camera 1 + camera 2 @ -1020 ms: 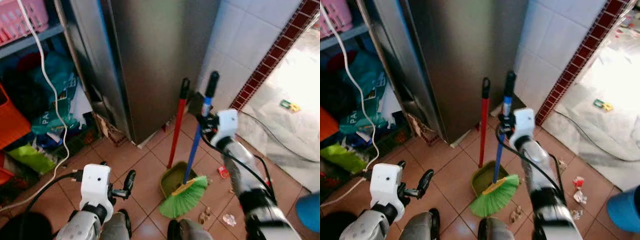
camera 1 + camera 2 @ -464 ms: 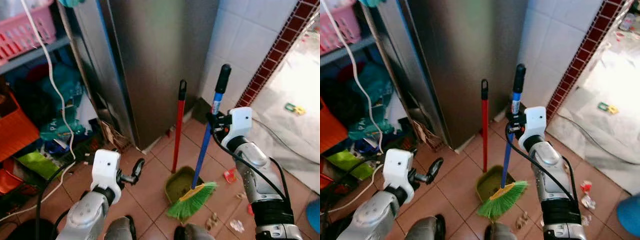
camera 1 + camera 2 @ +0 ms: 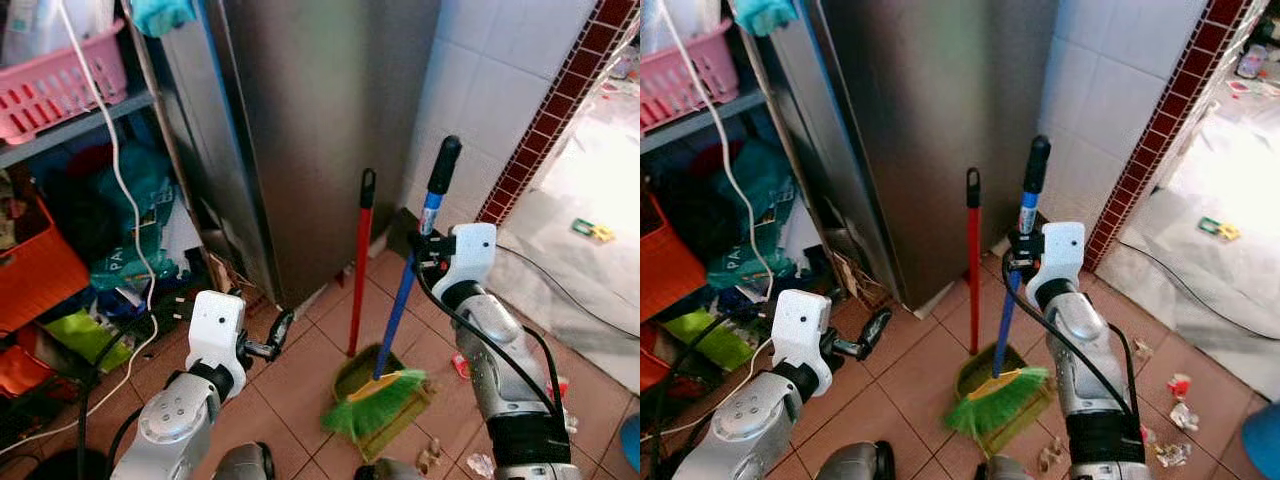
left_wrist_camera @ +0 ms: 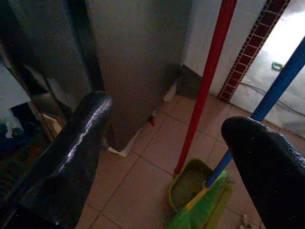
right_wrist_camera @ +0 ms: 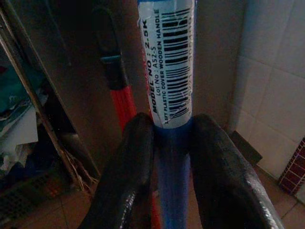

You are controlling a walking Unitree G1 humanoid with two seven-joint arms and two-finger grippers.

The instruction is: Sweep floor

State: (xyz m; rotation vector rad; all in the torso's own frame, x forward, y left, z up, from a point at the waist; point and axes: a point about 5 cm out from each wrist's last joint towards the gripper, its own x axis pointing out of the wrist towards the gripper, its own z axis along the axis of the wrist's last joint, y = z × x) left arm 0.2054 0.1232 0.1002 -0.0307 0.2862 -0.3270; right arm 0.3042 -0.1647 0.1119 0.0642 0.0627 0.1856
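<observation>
A broom with a blue handle and green bristles leans over a green dustpan that has a red handle. My right gripper is shut on the broom's handle high up, just below its black cap; the right wrist view shows both fingers clamped on the labelled blue handle. My left gripper is open, low and to the left of the dustpan, holding nothing. Its fingers frame the red handle and the blue handle.
A steel fridge stands straight ahead beside a white tiled wall. Shelves with a pink basket, bags and a white cable fill the left. Litter scraps lie on the tiles at the right, near a black cable.
The view has risen and shifted. My right gripper has lifted and tilted the broom, so the bristles now lie over the dustpan. My left arm has come up and forward.
</observation>
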